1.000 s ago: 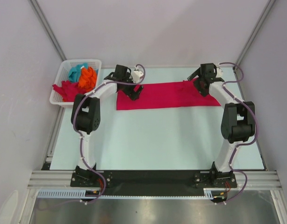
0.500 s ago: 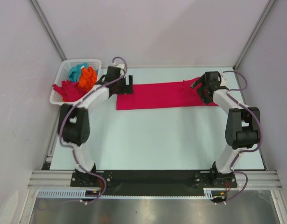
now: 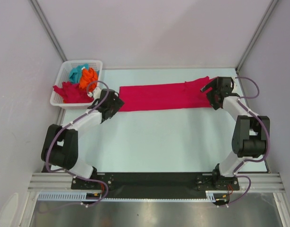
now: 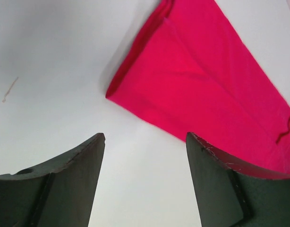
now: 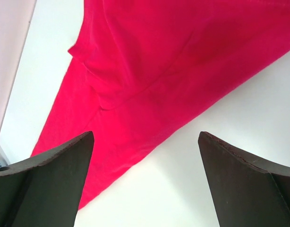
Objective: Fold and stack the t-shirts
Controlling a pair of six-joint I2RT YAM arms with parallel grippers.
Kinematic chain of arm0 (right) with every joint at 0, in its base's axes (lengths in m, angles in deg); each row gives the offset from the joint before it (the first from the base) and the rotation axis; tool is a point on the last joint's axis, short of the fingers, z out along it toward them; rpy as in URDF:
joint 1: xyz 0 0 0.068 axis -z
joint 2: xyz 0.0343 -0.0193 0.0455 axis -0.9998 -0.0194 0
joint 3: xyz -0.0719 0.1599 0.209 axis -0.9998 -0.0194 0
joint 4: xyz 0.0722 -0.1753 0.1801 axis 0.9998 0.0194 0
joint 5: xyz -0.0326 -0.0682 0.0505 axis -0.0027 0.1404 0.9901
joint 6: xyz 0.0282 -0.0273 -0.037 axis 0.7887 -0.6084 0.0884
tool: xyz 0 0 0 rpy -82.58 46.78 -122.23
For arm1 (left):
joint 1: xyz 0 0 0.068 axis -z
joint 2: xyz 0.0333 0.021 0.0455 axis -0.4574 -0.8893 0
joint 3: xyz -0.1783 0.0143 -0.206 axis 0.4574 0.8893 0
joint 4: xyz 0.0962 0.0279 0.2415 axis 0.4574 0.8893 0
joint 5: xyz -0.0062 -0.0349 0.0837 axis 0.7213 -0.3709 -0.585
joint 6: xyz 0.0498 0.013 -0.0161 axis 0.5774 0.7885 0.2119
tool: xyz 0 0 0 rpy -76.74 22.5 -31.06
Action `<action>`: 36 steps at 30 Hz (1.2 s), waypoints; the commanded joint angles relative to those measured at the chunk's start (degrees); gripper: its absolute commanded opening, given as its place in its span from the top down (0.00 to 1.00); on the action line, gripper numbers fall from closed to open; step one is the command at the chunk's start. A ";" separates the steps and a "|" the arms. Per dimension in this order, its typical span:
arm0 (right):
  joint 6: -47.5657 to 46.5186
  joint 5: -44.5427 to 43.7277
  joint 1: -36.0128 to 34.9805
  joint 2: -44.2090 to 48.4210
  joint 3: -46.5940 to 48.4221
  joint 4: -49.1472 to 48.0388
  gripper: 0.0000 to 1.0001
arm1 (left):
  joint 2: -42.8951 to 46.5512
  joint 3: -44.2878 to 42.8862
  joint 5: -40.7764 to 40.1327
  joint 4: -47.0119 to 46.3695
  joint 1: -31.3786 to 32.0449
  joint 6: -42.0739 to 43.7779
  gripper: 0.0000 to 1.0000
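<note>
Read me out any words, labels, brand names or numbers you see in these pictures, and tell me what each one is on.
No text can be read anywhere.
Red shirt spread on the table: plain cloth, no print or tag showing in any view.
White basket and the bundled shirts in it: no lettering shows.
Two arms: no marking big enough to read.

No text, label, brand, number or sign is legible in any view. The crimson t-shirt [image 3: 159, 97] reads as plain cloth from overhead and from both wrists. The white lattice basket [image 3: 83, 62] and the tabletop [image 3: 173, 142] show no readable marking.
</note>
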 commanded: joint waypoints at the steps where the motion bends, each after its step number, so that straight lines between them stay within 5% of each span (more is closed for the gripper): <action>1: -1.17 0.31 0.37 -0.93 3.75 -1.18 0.00 | -3.28 -5.20 -0.90 -2.22 -1.72 -2.34 0.27; 10: 1.39 1.54 -0.33 -5.50 4.99 -5.48 0.00 | -4.25 1.12 -0.36 -3.34 -1.72 -12.79 0.36; 36: -1.08 3.73 3.27 -3.83 2.88 -4.95 0.00 | -14.09 -0.64 -2.04 -8.62 -3.30 -12.27 0.57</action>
